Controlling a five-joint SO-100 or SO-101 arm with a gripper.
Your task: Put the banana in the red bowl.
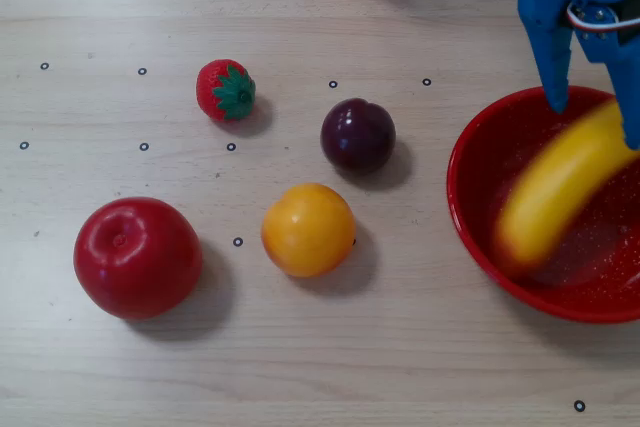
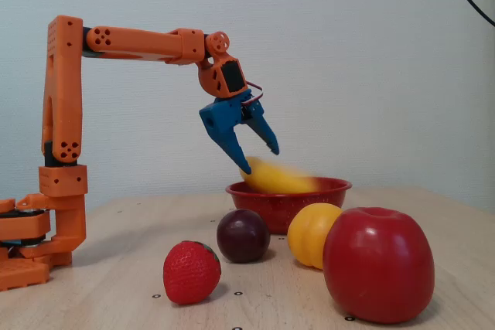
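Note:
The yellow banana (image 1: 560, 192) lies slanted inside the red bowl (image 1: 478, 152) at the right edge of the overhead view and is blurred by motion. In the fixed view the banana (image 2: 280, 180) shows just above the bowl's rim (image 2: 288, 205). My blue gripper (image 1: 592, 107) is open above the bowl's far side, its jaws spread around the banana's upper end. In the fixed view the gripper (image 2: 260, 158) hangs just above the banana, and no grip shows.
On the table left of the bowl lie a dark purple plum (image 1: 357, 134), a round yellow-orange fruit (image 1: 308, 229), a strawberry (image 1: 225, 90) and a big red apple (image 1: 137, 257). The orange arm base (image 2: 46, 222) stands at the fixed view's left.

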